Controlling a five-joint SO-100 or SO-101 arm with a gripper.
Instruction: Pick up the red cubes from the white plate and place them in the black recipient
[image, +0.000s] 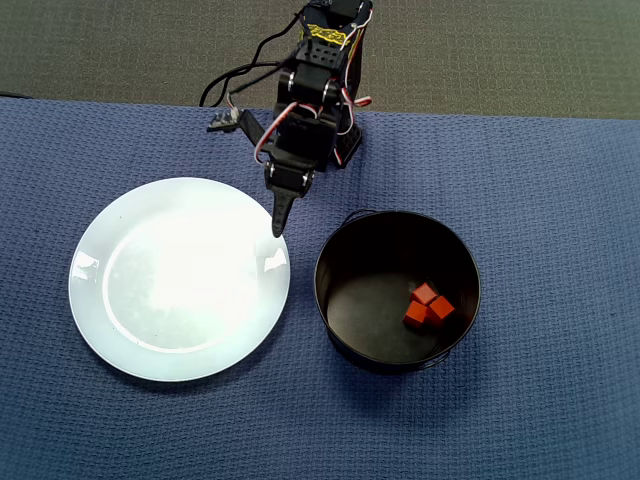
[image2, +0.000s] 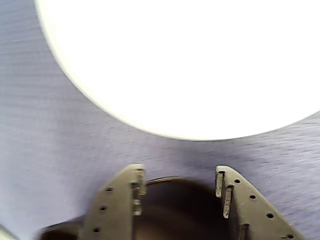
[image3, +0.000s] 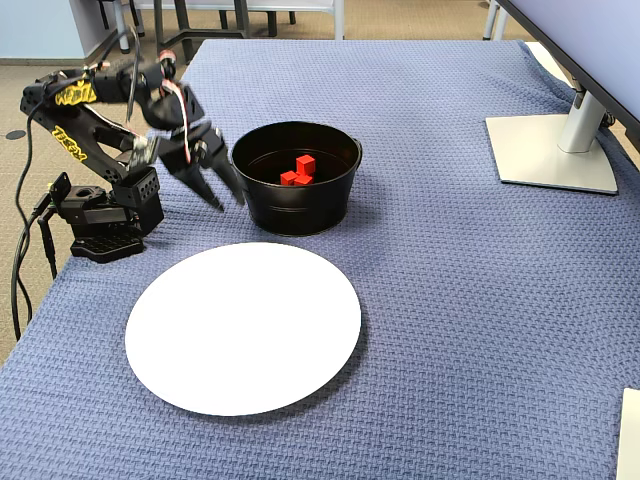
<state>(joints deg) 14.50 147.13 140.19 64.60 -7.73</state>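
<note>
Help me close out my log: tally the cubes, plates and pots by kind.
Red cubes, showing inside the pot: 3
White plate, empty: 1
Black pot: 1
Total: 5

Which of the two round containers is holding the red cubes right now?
The black pot, right of the white plate in the overhead view: the red cubes sit clustered on its floor, while the plate is bare.

The arm (image3: 110, 130) is black plastic throughout, with yellow lettered markings on its upper links and red-and-white wires looping between joints. Black cables trail from its base (image3: 100, 215). The gripper (image2: 177, 192) has grey, tapered fingers (image2: 112, 205) dotted with small holes.
</note>
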